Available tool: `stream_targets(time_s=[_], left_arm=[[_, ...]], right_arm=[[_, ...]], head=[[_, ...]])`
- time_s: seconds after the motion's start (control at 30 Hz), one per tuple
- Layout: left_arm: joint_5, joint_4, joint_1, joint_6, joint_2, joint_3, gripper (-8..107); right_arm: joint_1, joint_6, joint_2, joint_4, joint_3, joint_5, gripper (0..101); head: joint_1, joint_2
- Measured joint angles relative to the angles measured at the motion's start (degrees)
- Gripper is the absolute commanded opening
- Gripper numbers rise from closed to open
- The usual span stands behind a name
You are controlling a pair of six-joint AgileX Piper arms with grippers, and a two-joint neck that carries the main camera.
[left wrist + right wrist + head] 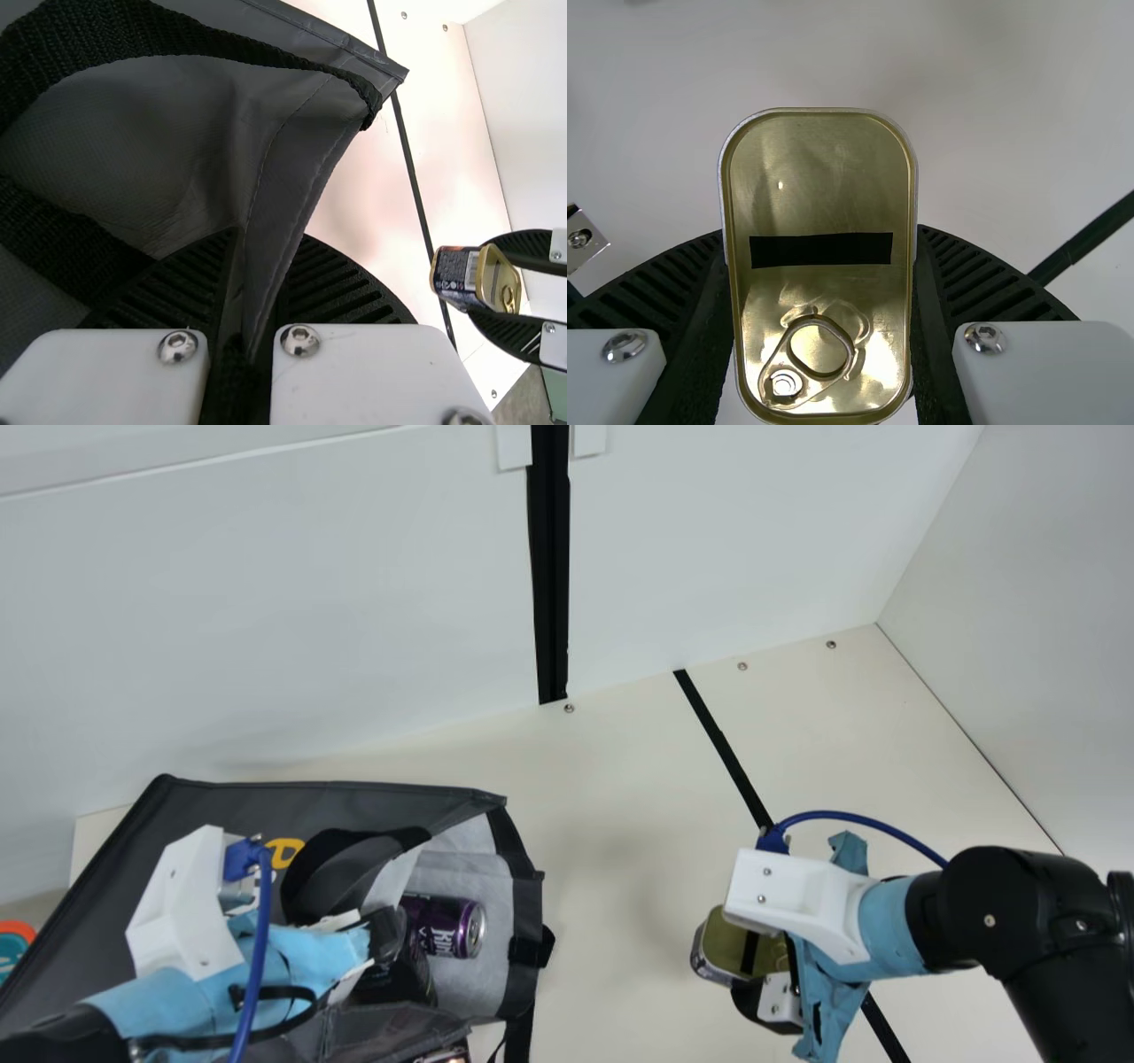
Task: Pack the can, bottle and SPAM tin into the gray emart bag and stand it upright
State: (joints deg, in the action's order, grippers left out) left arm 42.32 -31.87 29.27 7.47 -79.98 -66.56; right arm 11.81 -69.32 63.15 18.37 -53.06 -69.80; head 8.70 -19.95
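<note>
Near the bench's (611,779) left edge, the bag (288,173) is pinched by the left pincer (268,241), likely for access; the SPAM tin (824,177) is side-gripped by the right pincer (820,232).

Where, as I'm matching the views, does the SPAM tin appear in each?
Main view: the SPAM tin is low, right of centre.
Left wrist view: right side, below mid-height.
Right wrist view: centre, in the right gripper.
Shared landmark: the thin black line across the table.

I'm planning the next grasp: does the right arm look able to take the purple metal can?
Probably not: its black ribbed gripper is closed on the gold-lidded SPAM tin, though the can lies exposed in the gray fabric bag.
</note>
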Motion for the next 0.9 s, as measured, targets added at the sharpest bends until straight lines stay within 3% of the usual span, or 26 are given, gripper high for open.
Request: stream_targets(time_s=[0.57, 0.9], left_arm=[[0.0, 0.0, 0.0, 0.0, 0.0, 0.0, -8], [0.0, 0.0, 0.0, 0.0, 0.0, 0.0, -8]], right_arm=[[-9.39, 1.07, -2.13, 2.67, 2.52, -0.14, 0], [-9.26, -2.49, -1.74, 9.81, 3.46, -0.07, 0]], head=[[0.0, 0.0], [0.0, 0.0]])
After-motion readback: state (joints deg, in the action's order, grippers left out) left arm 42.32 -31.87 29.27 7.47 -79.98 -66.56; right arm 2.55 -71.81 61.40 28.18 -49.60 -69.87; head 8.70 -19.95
